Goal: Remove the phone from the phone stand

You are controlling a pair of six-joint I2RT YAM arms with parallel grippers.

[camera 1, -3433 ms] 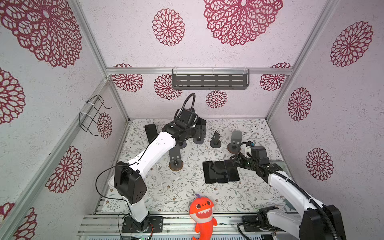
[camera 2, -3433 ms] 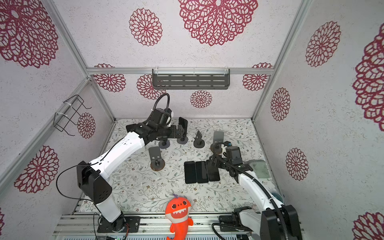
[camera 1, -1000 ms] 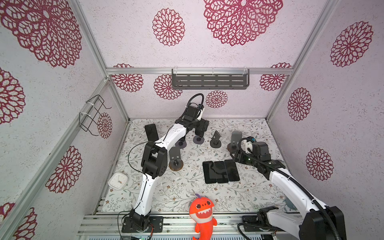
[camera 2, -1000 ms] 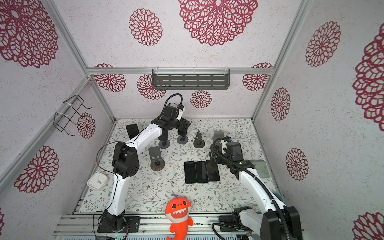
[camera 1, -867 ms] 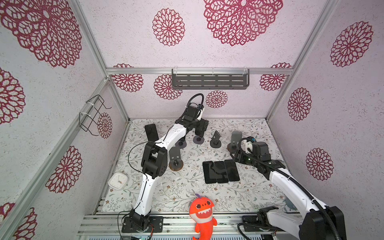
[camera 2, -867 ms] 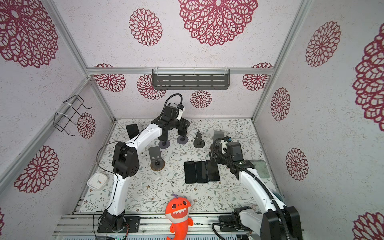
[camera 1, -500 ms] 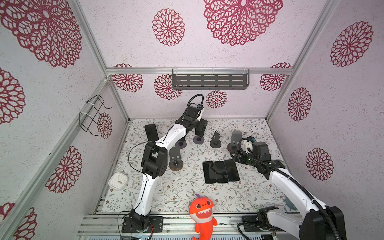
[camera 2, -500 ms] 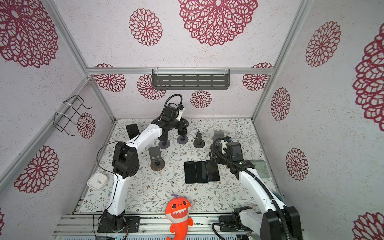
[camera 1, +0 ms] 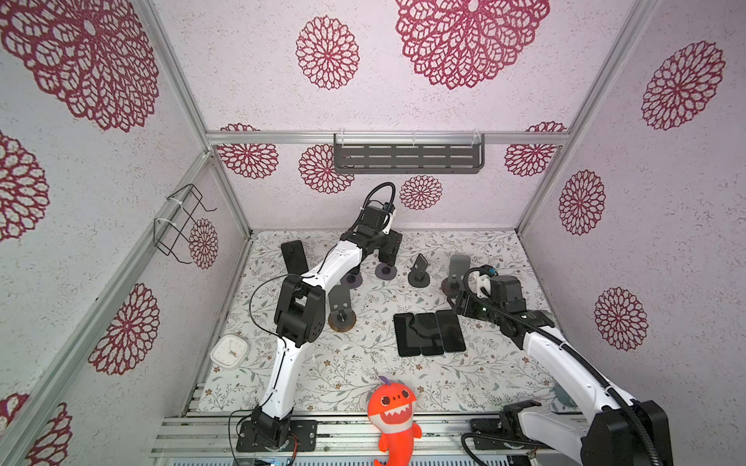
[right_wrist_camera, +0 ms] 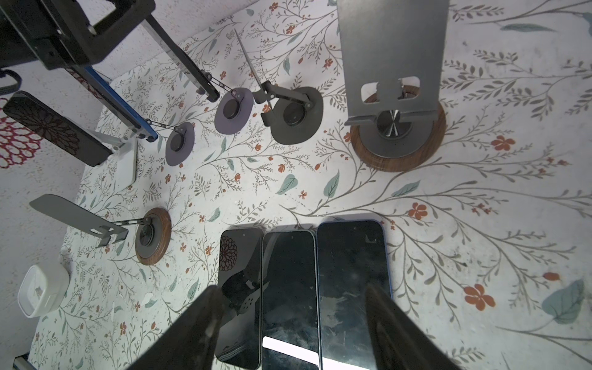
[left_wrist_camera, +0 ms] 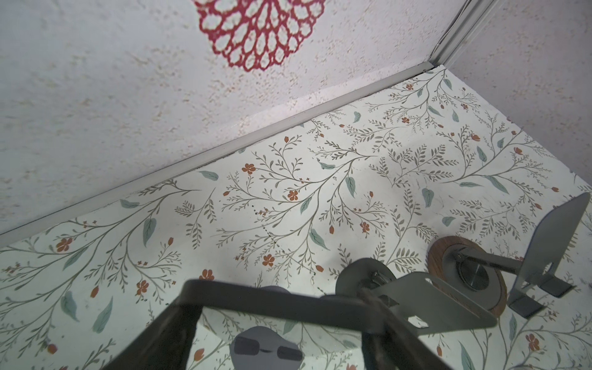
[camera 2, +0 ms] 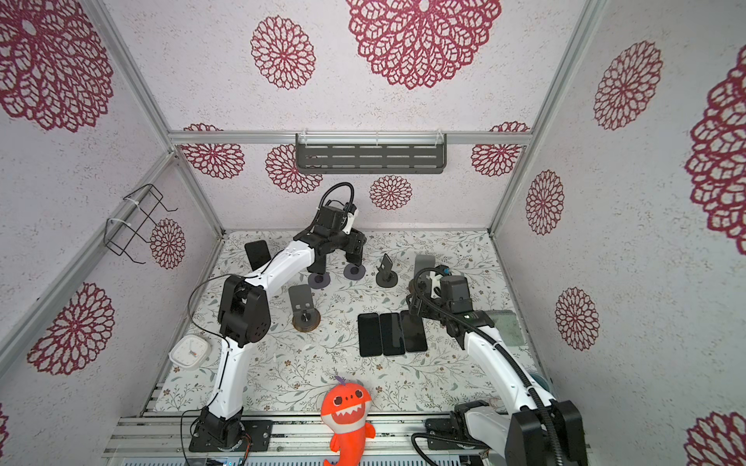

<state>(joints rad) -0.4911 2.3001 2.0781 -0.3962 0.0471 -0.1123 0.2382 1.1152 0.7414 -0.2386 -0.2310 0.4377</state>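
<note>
In both top views the left pincer (camera 1: pixel 383 249) sits over the phone (camera 1: pixel 392 258), which leans on its phone stand (camera 1: pixel 385 271) at the back of the bench (camera 1: pixel 343 363). A crooked or hasty lift could drag the light stand along, or tip it into the neighbouring stand (camera 1: pixel 419 278).

In the left wrist view, its fingers (left_wrist_camera: pixel 173 326) look pressed on the phone's two side edges, with only the phone's width between them.

In the right wrist view, the right pincer (right_wrist_camera: pixel 293 298) hangs wide open and empty above three flat phones (right_wrist_camera: pixel 350 272).
</note>
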